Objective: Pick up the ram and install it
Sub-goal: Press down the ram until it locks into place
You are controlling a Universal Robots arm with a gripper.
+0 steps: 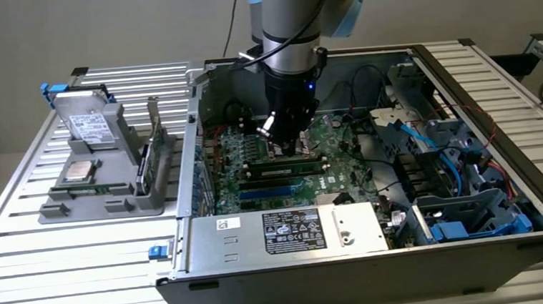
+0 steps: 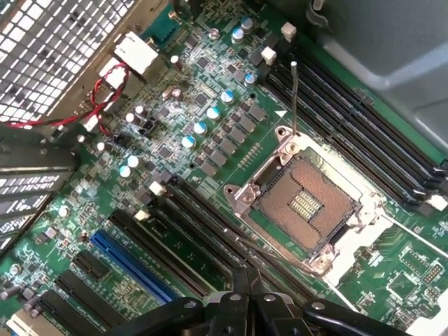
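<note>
- The gripper is seen inside the open computer case, low over the green motherboard in the exterior view.
- In the wrist view the gripper has its two black fingers pressed together, fully closed, with nothing held between them.
- The ram is seen lying along a black slot on the motherboard, just below the gripper in the exterior view (a slim green stick with dark chips); whether it is fully seated cannot be told.
- In the wrist view the fingertips are placed over a row of long black slots, with the empty processor socket just beside them.
- A blue slot is seen near those black slots.
- On the slatted table, at the exterior view's left, a grey holder is found, with a square silver processor chip lying in it.
</note>
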